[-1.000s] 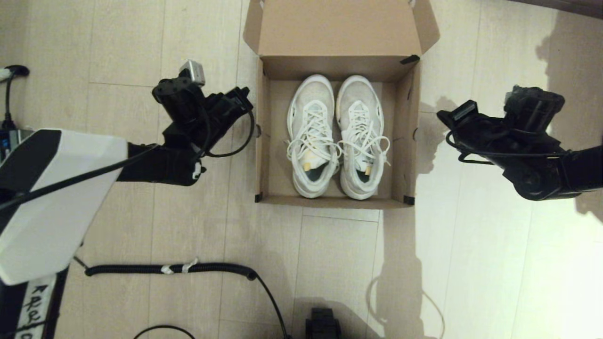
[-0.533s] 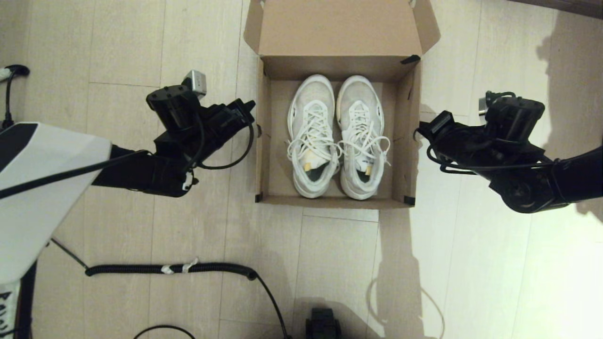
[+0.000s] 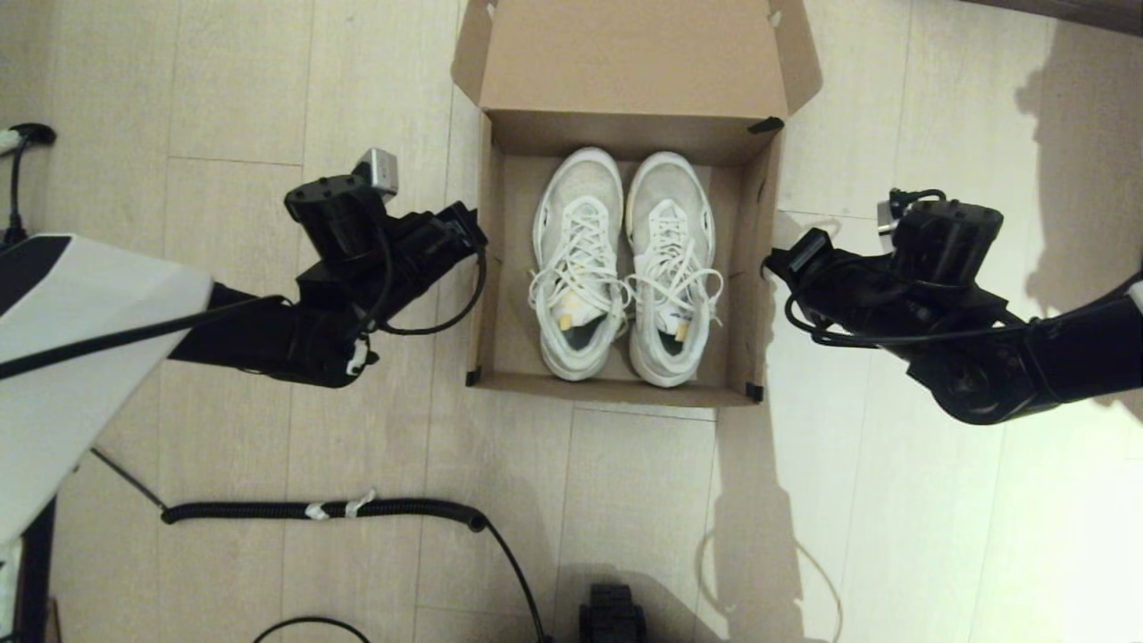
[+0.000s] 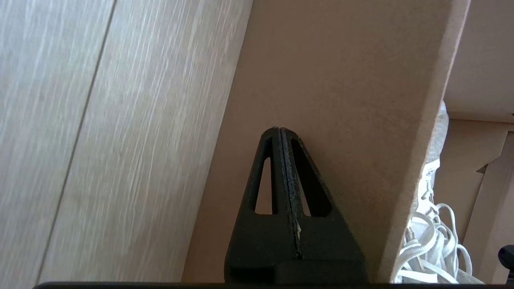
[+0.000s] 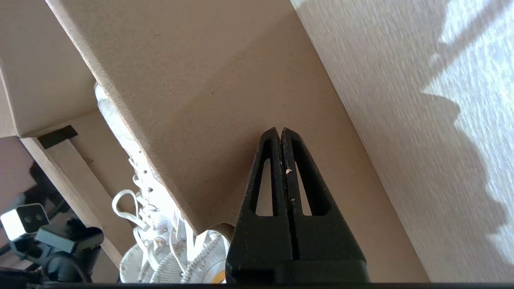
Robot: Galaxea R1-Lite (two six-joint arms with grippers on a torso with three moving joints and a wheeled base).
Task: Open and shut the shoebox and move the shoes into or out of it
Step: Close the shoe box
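Observation:
The brown shoebox [image 3: 616, 390] stands open on the wooden floor, its lid [image 3: 625, 54] folded back on the far side. Inside, the two white sneakers [image 3: 576, 259] [image 3: 670, 268] lie side by side, toes pointing away from me. My left gripper [image 3: 473, 234] is shut, its tip at the outside of the box's left wall [image 4: 341, 80]. My right gripper [image 3: 772, 262] is shut too, its tip touching the outside of the right wall [image 5: 200, 80]. Both wrist views show closed fingers [image 4: 273, 168] [image 5: 299, 168] holding nothing, with laces [image 4: 433, 224] and shoes [image 5: 160, 224] visible past the wall edges.
A black coiled cable [image 3: 321, 511] runs across the floor in front of the box. A small black object [image 3: 612, 616] sits at the near edge. More cables [image 3: 18, 179] lie at the far left, beside my white arm cover [image 3: 71, 357].
The right gripper has swung left against the box's right wall, and the box has slid a little left and toward me. The left arm has shifted slightly.

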